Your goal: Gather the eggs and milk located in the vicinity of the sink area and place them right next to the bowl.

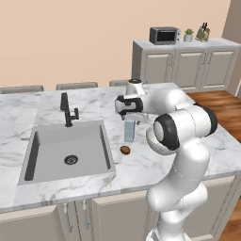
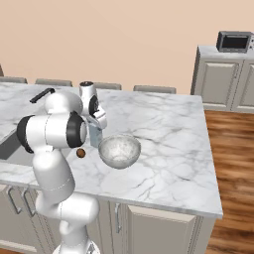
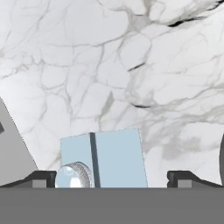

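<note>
The pale blue milk carton (image 1: 129,130) stands upright on the marble counter just right of the sink (image 1: 70,150). My gripper (image 1: 133,117) hangs directly above it, pointing down, open. In the hand view the carton's top (image 3: 105,159) with its round cap lies between the two spread fingertips (image 3: 43,177), untouched. One brown egg (image 1: 125,149) lies on the counter in front of the carton; from the right it sits at the egg (image 2: 80,153) spot beside my arm. The grey-white speckled bowl (image 2: 119,150) rests right of the carton (image 2: 95,137) and gripper (image 2: 97,124).
A black faucet (image 1: 68,109) stands behind the basin. Chair backs (image 1: 75,85) line the counter's far edge. A cabinet (image 1: 188,61) at the back right carries a microwave (image 1: 164,35), a plant and a knife block. Wood floor (image 2: 233,163) lies right of the island.
</note>
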Motion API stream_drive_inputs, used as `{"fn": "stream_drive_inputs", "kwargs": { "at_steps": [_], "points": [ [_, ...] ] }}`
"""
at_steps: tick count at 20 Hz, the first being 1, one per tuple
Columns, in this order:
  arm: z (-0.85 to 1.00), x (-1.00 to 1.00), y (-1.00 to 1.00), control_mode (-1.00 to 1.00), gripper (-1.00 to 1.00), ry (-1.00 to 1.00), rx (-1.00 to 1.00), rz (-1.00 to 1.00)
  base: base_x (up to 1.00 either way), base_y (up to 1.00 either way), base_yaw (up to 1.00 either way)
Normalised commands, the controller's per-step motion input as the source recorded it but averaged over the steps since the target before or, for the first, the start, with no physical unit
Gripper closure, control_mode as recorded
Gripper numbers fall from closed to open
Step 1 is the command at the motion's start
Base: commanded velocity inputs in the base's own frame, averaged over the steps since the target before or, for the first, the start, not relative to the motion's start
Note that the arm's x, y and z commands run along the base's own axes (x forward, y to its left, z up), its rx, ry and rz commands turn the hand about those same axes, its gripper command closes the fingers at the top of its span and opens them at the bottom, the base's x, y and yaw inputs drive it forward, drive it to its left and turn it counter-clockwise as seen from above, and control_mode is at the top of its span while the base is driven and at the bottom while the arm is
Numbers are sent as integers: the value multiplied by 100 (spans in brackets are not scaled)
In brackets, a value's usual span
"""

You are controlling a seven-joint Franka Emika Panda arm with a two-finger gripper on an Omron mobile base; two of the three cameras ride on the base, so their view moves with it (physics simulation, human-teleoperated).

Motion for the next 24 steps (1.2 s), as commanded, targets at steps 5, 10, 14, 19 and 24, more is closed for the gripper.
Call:
{"fn": "stream_drive_inputs", "kwargs": {
  "at_steps": [5, 10, 14, 19, 24],
  "points": [
    [-8, 0, 2, -100, -100, 0, 0, 0, 0, 0, 0],
    [-12, 0, 5, -100, 100, 0, 0, 0, 0, 0, 0],
    [0, 0, 0, -100, 100, 0, 0, 0, 0, 0, 0],
    [0, -1, 0, -100, 100, 0, 0, 0, 0, 0, 0],
    [0, -3, -10, -100, 100, 0, 0, 0, 0, 0, 0]
  ]
}}
